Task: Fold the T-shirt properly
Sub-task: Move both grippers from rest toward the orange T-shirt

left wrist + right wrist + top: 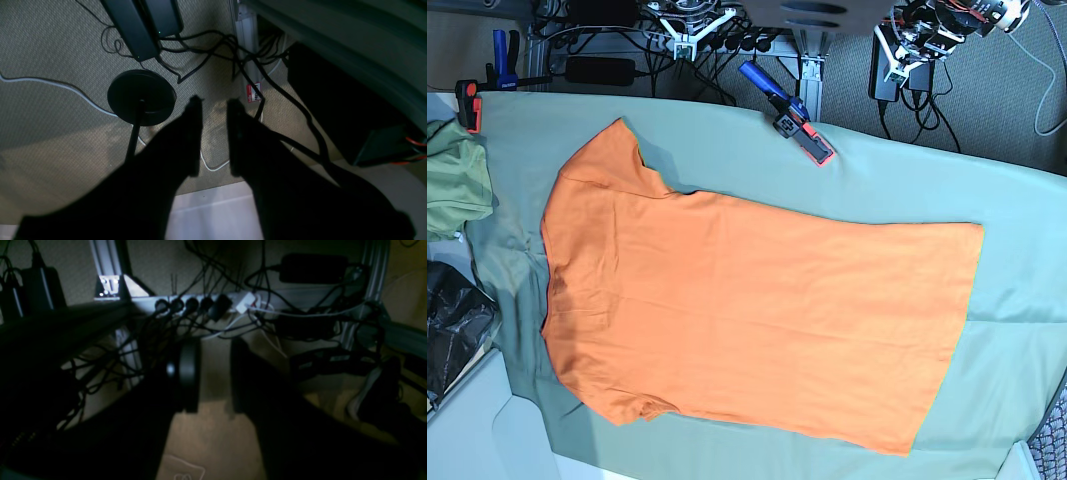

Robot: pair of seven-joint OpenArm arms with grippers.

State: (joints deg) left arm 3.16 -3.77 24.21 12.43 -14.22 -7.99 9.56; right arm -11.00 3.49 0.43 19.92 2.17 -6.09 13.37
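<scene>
Pale green cloth covers the table (1027,230), with carpet, cables and aluminium frame legs beyond its far edge. On it the T-shirt (757,320) lies spread flat and unfolded, bright orange. Its long axis runs across the base view, collar and sleeves toward that view's left, hem toward its right. An olive green garment (455,180) is bunched at the table's left edge, and a blue clamp with a red end (789,112) lies near the far edge, clear of the shirt.

Neither arm is over the cloth. Both wrist cameras look down at floor and wiring behind the table. The left gripper (215,110) shows a plain gap between its two dark fingers and holds nothing. The right gripper (215,373) likewise stands parted and empty, though that view is dim and the width is hard to judge.

Judgement: folding has not begun. The shirt lies forward of both grippers, well apart from them. The right arm, mounted on the base view's left, is nearer the sleeve end; the left arm is nearer the hem.
</scene>
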